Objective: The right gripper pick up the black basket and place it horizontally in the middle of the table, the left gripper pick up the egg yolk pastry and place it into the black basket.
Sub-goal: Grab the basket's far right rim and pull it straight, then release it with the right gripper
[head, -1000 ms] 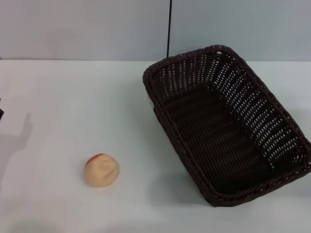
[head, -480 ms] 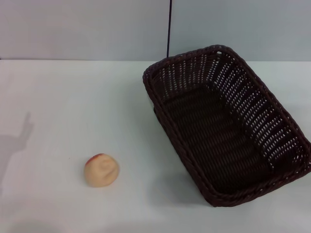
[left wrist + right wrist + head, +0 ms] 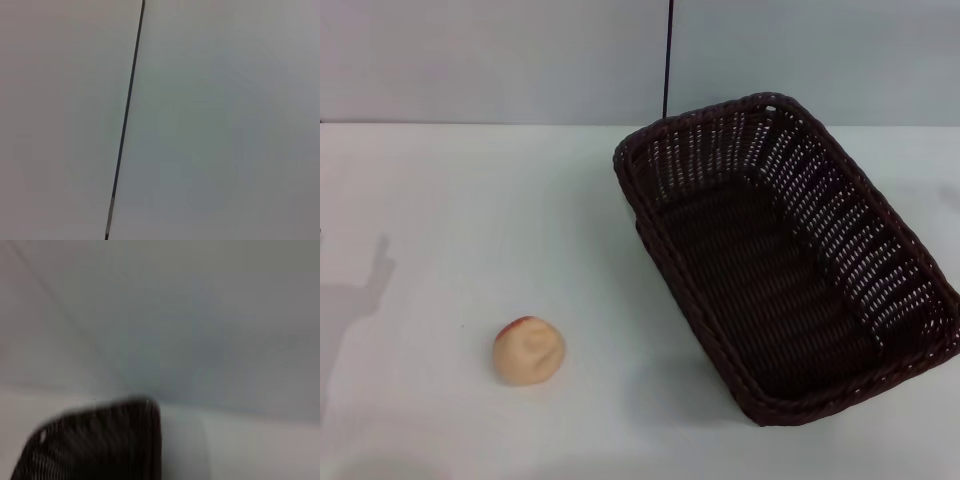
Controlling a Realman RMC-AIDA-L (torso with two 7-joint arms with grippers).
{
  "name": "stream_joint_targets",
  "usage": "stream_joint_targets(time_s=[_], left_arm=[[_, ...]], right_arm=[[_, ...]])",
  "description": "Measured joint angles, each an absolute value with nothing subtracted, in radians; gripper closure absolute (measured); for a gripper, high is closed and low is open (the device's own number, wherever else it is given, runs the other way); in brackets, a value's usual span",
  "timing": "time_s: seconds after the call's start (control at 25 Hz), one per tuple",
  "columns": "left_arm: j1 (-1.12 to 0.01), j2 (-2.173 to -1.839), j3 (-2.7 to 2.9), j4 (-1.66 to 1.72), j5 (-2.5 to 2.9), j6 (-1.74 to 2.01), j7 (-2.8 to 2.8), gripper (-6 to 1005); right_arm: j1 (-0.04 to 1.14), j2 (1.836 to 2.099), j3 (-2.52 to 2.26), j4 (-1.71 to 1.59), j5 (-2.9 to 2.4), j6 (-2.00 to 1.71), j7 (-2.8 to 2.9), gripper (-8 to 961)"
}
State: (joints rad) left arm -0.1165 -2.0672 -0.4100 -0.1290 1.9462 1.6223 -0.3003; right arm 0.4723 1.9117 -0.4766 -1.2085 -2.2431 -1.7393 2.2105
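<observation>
The black basket is a large dark woven wicker basket. It sits slantwise on the right half of the white table, open side up and empty. A blurred part of it also shows in the right wrist view. The egg yolk pastry is a small pale beige bun with an orange-red patch. It lies on the table at the front left, well apart from the basket. Neither gripper shows in any view. Only an arm's shadow falls on the table's left edge.
A pale wall with a thin dark vertical seam stands behind the table. The left wrist view shows only that wall and its seam.
A dark bit of the left arm at the left edge of the head view has gone out of view, and its shadow has shifted slightly. Basket and pastry have not moved.
</observation>
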Motion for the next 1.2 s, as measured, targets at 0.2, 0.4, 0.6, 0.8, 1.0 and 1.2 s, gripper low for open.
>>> stream_joint_targets(time_s=[0.2, 0.4, 0.6, 0.8, 1.0, 1.2], left_arm=[[-0.107, -2.069, -0.392, -0.129, 1.947, 1.628, -0.302, 207], [-0.101, -2.069, -0.38, -0.13, 1.948, 1.637, -0.302, 208], [-0.094, -2.068, -0.38, -0.131, 1.948, 1.647, -0.302, 209], [-0.084, -2.066, -0.38, -0.128, 1.946, 1.648, -0.302, 210], [-0.08, -2.067, -0.38, -0.123, 1.943, 1.646, -0.302, 211], [-0.08, -2.067, -0.384, -0.122, 1.941, 1.643, -0.302, 212]], right_arm=[[0.669, 1.858, -0.482, -1.157, -2.537, -1.897, 2.34, 341], [0.732, 1.877, -0.569, -1.106, -2.562, -1.869, 2.386, 345], [0.767, 1.919, -0.658, -0.985, -2.56, -1.749, 2.384, 350], [0.798, 1.95, -0.753, -0.862, -2.561, -1.613, 2.384, 354], [0.803, 1.993, -0.804, -0.83, -2.564, -1.505, 2.384, 358], [0.821, 2.012, -0.821, -0.785, -2.562, -1.442, 2.384, 362]])
